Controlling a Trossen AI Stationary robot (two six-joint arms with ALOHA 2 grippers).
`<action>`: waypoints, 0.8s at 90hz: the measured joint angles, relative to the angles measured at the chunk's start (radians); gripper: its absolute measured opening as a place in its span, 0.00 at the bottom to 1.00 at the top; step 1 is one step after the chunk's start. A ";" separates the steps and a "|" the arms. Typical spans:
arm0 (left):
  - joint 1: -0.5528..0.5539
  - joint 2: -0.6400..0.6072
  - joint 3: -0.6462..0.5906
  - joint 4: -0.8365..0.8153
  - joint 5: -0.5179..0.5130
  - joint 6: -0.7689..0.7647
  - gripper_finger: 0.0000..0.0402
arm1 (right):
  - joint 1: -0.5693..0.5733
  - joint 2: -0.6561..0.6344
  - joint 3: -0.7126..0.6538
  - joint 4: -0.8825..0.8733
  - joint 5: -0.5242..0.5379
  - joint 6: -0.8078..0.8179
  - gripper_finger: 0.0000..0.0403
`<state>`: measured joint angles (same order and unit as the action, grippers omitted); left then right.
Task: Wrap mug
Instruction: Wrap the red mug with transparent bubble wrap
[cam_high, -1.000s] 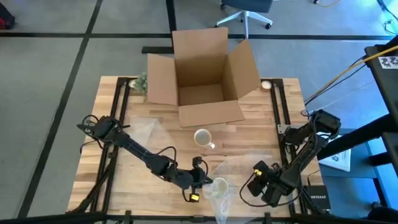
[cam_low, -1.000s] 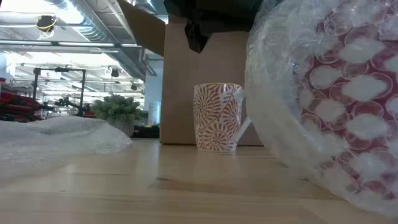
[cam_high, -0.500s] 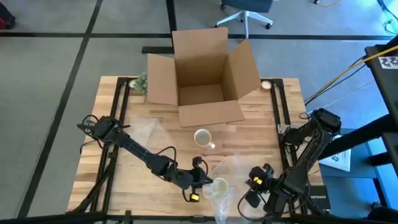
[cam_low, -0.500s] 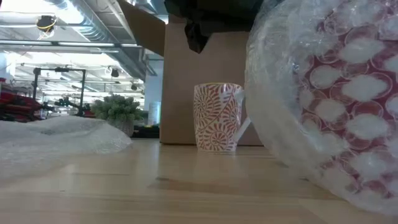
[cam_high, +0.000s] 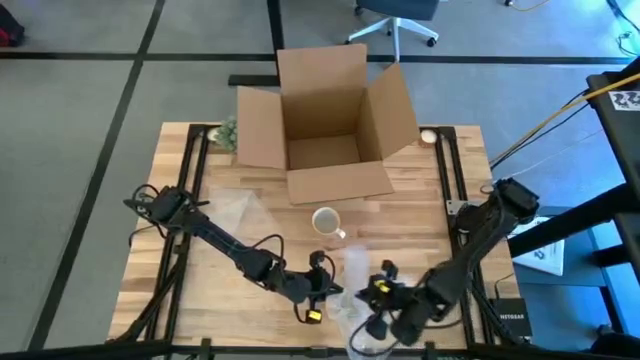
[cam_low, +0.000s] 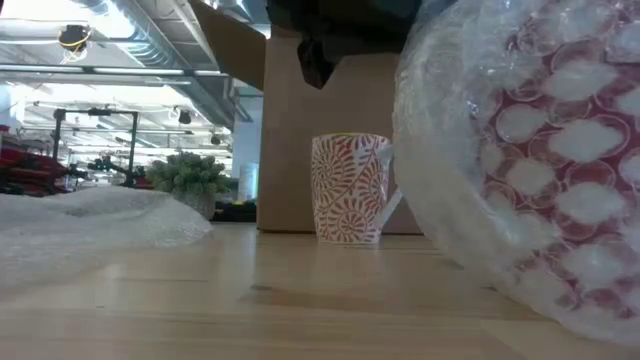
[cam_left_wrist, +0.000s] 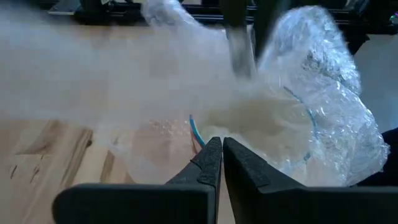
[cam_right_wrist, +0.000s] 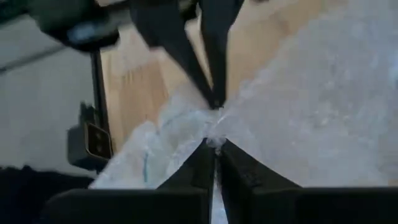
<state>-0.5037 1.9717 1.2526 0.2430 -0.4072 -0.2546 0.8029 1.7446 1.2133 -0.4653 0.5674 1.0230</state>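
I count two mugs: one wrapped in bubble wrap (cam_high: 352, 290) at the tabletop's (cam_high: 200, 290) near edge, its lie hidden by the wrap, one bare mug (cam_high: 325, 221) upright mid-tabletop before the box (cam_high: 325, 125). My left pincer (cam_high: 325, 288) and right pincer (cam_high: 372, 300) both pinch the wrap closed.

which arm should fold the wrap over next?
Right, likely. The right gripper is shut on the bubble wrap edge it has lifted, while the left gripper pinches the wrap.
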 joint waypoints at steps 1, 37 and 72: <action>0.000 0.000 0.000 0.000 0.000 0.000 0.00 | -0.004 0.005 0.000 0.003 -0.011 -0.004 0.00; -0.017 -0.102 0.009 -0.118 -0.054 -0.024 0.00 | -0.053 0.060 0.002 0.014 -0.148 -0.034 0.00; 0.093 -0.115 0.017 0.035 0.000 0.033 0.00 | -0.053 0.061 0.002 0.020 -0.151 -0.078 0.00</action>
<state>-0.4110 1.8569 1.2697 0.2782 -0.4068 -0.2221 0.7502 1.8053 1.2152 -0.4454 0.4167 0.9453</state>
